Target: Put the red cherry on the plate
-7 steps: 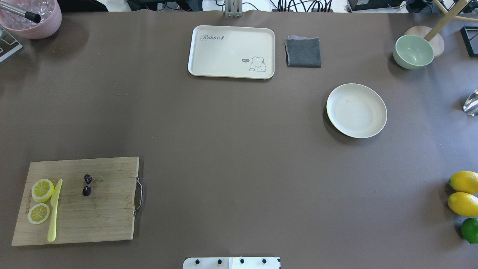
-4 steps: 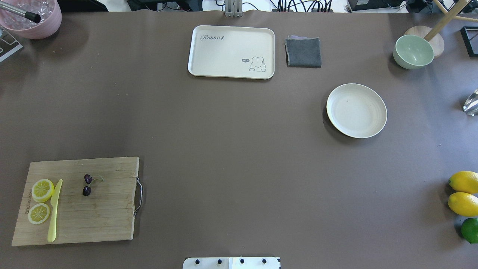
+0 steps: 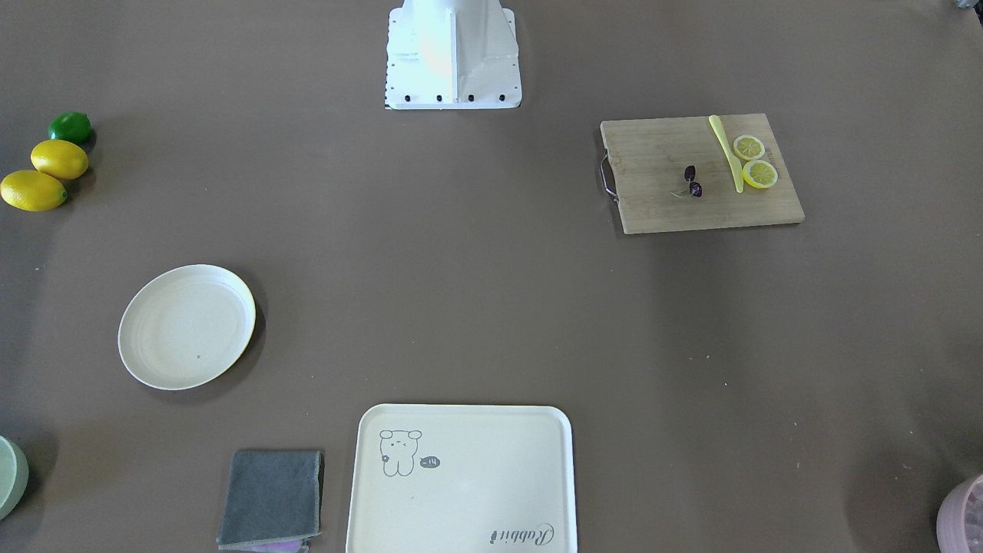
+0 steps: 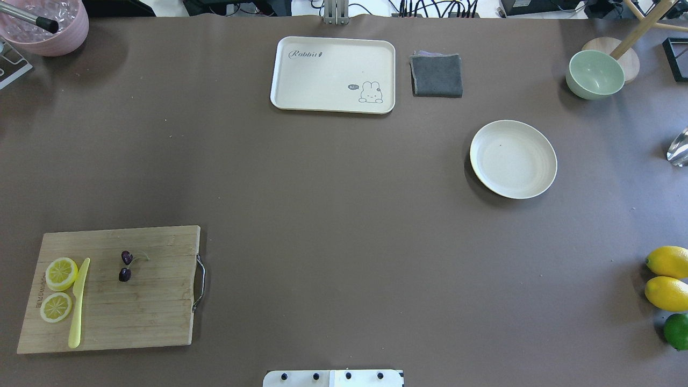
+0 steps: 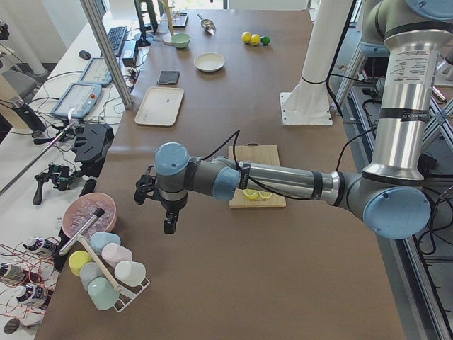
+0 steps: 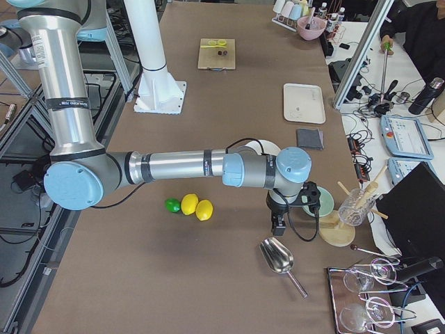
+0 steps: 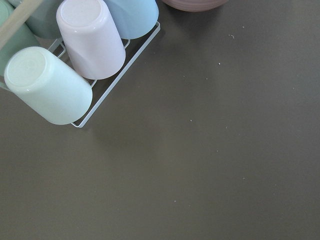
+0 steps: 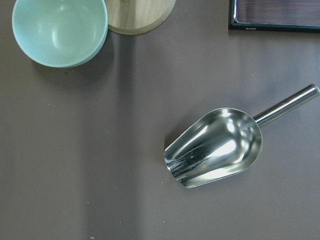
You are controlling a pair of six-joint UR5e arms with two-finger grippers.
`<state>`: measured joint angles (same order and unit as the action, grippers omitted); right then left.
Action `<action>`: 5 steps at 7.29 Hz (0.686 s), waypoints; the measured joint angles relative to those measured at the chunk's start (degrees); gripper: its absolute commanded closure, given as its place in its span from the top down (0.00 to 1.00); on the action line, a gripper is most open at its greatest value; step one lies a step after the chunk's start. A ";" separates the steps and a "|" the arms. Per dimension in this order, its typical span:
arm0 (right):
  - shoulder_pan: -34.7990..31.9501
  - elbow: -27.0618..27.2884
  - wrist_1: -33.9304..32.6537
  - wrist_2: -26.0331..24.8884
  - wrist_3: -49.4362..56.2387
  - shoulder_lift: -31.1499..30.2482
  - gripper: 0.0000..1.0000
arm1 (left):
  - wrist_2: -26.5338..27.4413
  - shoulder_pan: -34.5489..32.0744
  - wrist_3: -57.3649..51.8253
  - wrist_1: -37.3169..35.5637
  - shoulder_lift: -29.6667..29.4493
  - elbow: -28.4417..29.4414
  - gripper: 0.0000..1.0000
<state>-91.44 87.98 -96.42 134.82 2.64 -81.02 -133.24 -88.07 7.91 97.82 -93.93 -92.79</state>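
The red cherry, a small dark pair with green stems, lies on the wooden cutting board at the near left. Far across the table at the right sits the round cream plate, with nothing on it. Neither gripper appears in the overhead or front view. My left gripper hangs over the table's left part near the cup rack. My right gripper hangs over the right end between the green bowl and the metal scoop. Whether either is open or shut, I cannot tell.
Two lemon slices and a yellow knife share the board. A cream tray and grey cloth lie at the back. A green bowl, metal scoop, lemons and a lime are at the right; a cup rack is at the left.
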 measured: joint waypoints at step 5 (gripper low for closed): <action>0.35 -0.11 0.00 0.00 -0.01 0.93 1.00 | 0.07 0.00 0.16 -0.04 -0.40 0.14 0.98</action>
<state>-91.09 87.87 -96.42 134.82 2.63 -80.09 -133.17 -88.07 8.07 97.79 -94.33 -92.64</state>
